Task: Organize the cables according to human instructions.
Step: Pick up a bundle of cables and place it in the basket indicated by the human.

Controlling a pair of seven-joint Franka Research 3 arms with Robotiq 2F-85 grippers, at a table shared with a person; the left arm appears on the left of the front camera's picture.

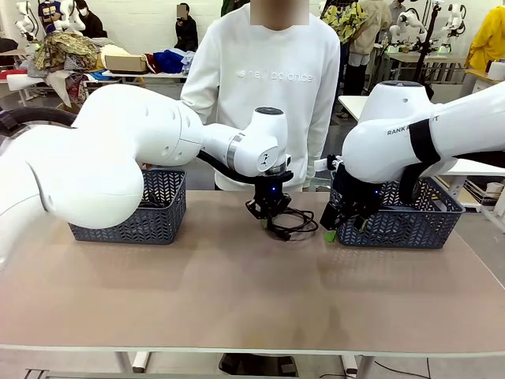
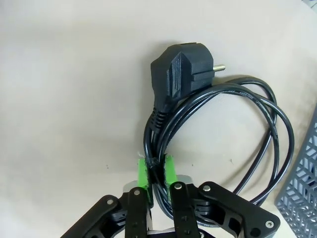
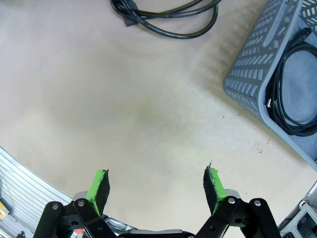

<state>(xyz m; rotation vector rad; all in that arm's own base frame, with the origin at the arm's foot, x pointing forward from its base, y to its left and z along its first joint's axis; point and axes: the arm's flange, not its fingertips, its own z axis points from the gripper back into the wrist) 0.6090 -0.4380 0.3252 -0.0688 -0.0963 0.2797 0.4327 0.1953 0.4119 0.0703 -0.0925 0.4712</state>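
1. The table (image 1: pixel 237 300) carries two lattice baskets: the left basket (image 1: pixel 158 217) at about 9 o'clock from the table's middle, the right basket (image 1: pixel 410 225) at about 3 o'clock. A person (image 1: pixel 268 87) in a white top stands at 12 o'clock, on the far side.

2. The left hand (image 2: pixel 157 172) is clamped on the coiled cable (image 2: pixel 223 129), which lies on the table between the baskets; the green pads pinch several strands of the loop together. Its chunky plug (image 2: pixel 181 74) lies at 12 o'clock from the grip in the left wrist view.

3. The right hand (image 3: pixel 157 186) hangs with its fingers wide apart and nothing between them, over bare table just beside the right basket's near-left corner. In its wrist view another cable (image 3: pixel 292 94) already lies coiled inside that basket, at 2 o'clock.

4. Step in hand, as I judge it: the grasp on the middle cable is made and the lift is not yet begun. The next move calls for raising the whole coil clear of the table without strands slipping, then carrying it to whichever basket the person indicates.

5. Hard to make out: the person's hands are hidden behind the arms, so no instruction is readable. The left basket's contents are blocked by the left arm, and the cable's far plug is not visible.
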